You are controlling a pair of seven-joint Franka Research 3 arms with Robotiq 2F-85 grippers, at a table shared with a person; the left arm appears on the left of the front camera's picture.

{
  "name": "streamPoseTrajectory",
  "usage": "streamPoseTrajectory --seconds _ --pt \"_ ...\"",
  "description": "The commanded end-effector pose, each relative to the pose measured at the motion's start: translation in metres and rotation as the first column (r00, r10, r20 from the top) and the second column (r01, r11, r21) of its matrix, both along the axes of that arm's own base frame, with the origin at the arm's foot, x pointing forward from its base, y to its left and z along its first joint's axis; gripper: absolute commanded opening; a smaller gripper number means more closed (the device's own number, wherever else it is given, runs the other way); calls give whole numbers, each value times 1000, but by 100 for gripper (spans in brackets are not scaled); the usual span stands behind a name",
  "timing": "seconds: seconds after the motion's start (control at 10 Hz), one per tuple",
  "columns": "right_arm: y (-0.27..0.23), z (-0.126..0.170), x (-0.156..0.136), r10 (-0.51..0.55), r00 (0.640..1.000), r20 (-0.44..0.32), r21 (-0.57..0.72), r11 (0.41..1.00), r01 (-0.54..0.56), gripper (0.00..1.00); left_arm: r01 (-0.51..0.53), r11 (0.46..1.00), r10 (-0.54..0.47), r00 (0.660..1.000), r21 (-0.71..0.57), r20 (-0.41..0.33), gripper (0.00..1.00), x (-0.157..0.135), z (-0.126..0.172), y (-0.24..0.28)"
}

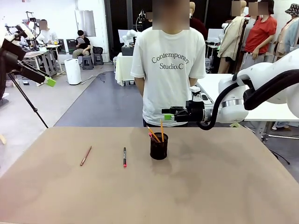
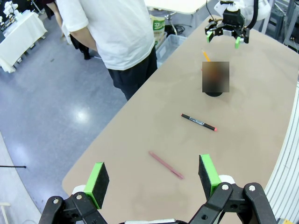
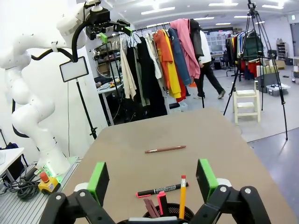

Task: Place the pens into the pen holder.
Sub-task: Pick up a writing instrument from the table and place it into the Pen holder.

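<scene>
Across my brown table point(image 1: 219, 186) stands a person point(image 1: 161, 109) in a white printed T-shirt point(image 1: 169, 46); beyond its left end are a rack of clothes point(image 3: 163, 65), a tripod point(image 3: 261, 56) and a stool point(image 3: 246, 103)

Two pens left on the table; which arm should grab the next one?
Left, likely. The open left tool looks down on the reddish pencil, and the black pen also lies left of the pen holder. The right tool hovers open near the holder.
</scene>
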State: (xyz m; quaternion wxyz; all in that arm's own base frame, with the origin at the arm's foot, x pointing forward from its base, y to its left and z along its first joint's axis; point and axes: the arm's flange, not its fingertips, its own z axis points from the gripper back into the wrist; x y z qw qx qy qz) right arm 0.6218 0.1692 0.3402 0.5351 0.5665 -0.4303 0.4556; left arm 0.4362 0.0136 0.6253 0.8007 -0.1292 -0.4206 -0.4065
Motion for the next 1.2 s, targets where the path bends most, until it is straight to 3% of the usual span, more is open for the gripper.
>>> streamPoseTrajectory --seconds 0.0,0.7,0.9,1.1 --pt "3 2 1 -12 1000 13 20 1000 12 100 17 1000 -17 1000 -7 11 100 1 0 2" --pt "0 0 0 0 1000 0 0 1000 0 100 17 1000 -17 1000 -7 11 100 1 0 2" --pt "-23 61 -9 197 979 -53 -74 977 -201 100 17 1000 -17 1000 -7 11 100 1 0 2" --pt "-38 107 -27 275 961 -26 -161 948 -276 100 17 1000 -17 1000 -7 11 100 1 0 2"
